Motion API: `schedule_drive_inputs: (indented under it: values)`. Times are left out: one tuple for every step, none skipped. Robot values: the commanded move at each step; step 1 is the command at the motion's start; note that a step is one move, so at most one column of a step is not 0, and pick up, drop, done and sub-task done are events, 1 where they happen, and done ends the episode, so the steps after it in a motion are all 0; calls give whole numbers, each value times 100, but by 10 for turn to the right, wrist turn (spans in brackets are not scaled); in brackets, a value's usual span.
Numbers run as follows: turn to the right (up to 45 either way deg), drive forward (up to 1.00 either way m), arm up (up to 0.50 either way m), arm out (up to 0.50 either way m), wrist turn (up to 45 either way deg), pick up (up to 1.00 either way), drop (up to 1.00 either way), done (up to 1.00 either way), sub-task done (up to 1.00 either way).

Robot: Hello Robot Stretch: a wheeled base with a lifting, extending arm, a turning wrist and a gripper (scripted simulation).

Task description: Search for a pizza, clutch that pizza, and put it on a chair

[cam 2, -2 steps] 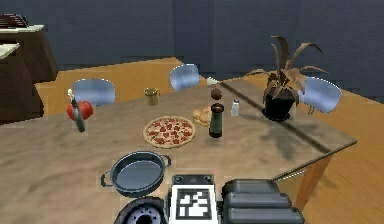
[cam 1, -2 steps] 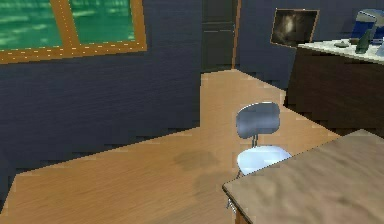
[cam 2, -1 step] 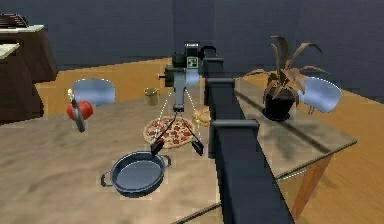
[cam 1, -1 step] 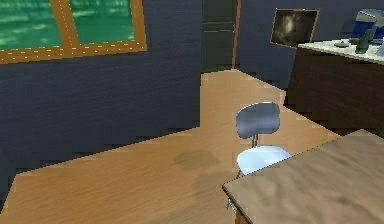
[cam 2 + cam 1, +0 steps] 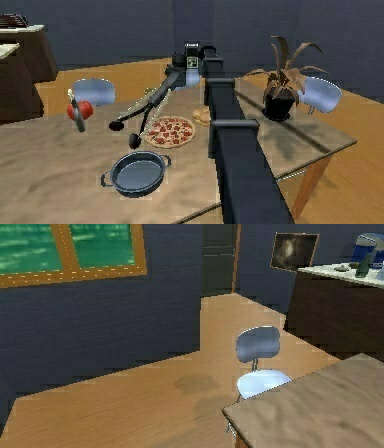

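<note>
A round pizza (image 5: 171, 130) with red topping lies flat on the wooden table (image 5: 60, 165), just left of the dark arm bar. The gripper (image 5: 140, 112) reaches down-left from the two white squares, its thin fingers ending above the tabletop close to the pizza's far left side. It holds nothing. A grey-blue chair (image 5: 262, 359) with a pale seat stands at the table's corner (image 5: 320, 409) in the forward view. Two more pale chair backs show behind the table, one on the far left (image 5: 95, 90) and one on the far right (image 5: 322, 95).
On the table are a dark two-handled pan (image 5: 137, 172), a red object (image 5: 80, 108), a tan bread-like lump (image 5: 203, 117) and a potted plant (image 5: 283, 85). A dark counter (image 5: 335, 309) with items stands at the forward view's right. Open wooden floor (image 5: 150, 389) lies ahead.
</note>
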Motion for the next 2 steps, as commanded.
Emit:
schedule_drive_inputs:
  values:
    - [0,0,0,0,450,0,0,0,0]
    - [0,0,0,0,450,0,0,0,0]
